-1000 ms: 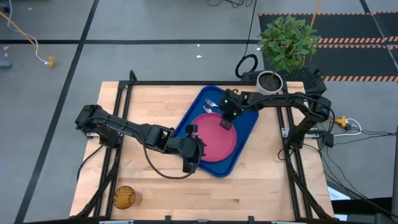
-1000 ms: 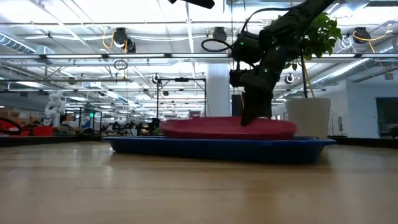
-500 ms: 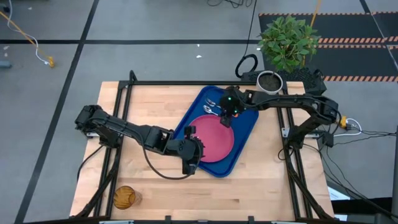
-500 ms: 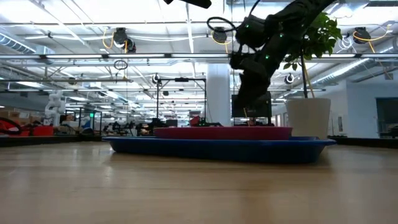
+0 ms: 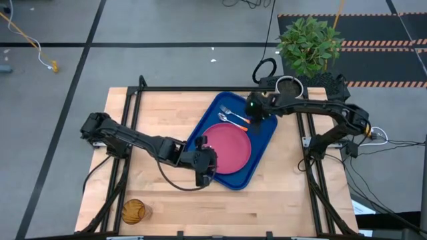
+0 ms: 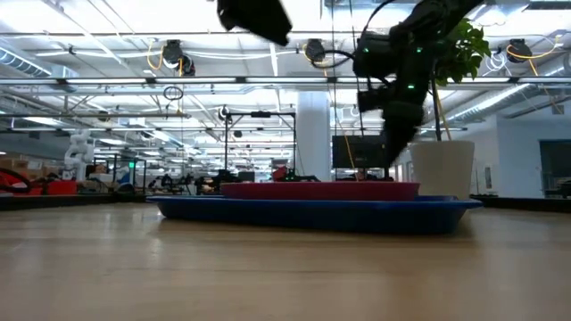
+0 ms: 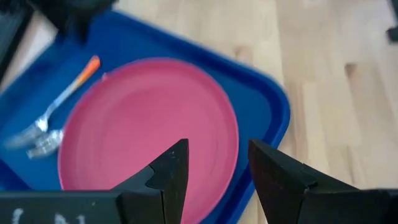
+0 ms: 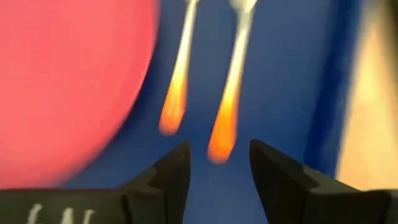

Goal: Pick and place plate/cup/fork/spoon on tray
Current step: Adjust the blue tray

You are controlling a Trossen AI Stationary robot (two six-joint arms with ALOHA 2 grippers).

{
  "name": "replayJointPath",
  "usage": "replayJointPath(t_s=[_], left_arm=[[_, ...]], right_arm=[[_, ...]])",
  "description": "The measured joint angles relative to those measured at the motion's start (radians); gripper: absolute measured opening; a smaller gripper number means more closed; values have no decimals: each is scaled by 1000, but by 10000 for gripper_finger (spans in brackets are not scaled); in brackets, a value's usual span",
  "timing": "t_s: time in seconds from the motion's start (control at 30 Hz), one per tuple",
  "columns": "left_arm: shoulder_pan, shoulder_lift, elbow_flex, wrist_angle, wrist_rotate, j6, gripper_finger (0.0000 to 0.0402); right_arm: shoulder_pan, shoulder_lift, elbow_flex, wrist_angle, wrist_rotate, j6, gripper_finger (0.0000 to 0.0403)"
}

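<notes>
The pink-red plate (image 5: 230,148) lies flat on the blue tray (image 5: 265,137), also seen as plate (image 7: 143,124) and tray (image 6: 312,214). The fork (image 5: 232,113) and spoon (image 5: 229,121) lie side by side on the tray's far part, their orange handles (image 8: 224,130) under my right gripper (image 8: 217,162). That gripper (image 5: 253,109) hangs open above them and touches nothing. My left gripper (image 7: 214,168) hovers open over the tray's near-left rim (image 5: 208,162), beside the plate. The amber cup (image 5: 132,211) stands on the table near its front-left corner.
A white-grey plant pot (image 5: 289,87) with a leafy plant (image 5: 308,43) stands just past the tray at the table's far right, close to my right arm. Bare wood lies to the left of the tray and along the near edge (image 5: 267,213).
My right gripper has let go of the plate's far-right rim, risen and drawn back toward the table's far right, ending over the fork and spoon. The plate, first raised at a tilt, now lies flat on the tray.
</notes>
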Motion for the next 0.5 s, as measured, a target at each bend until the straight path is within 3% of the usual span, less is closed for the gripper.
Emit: replayJointPath(t_s=[0.17,0.33,0.5], left_arm=[[-1,0,-83,21,0,-54,168],[-1,0,-111,53,-2,-61,168],[-8,0,-111,53,-6,-36,168]], right_arm=[[83,0,-28,-243,5,-122,145],[186,0,-106,-264,4,-232,132],[258,-8,-128,-272,82,-253,123]])
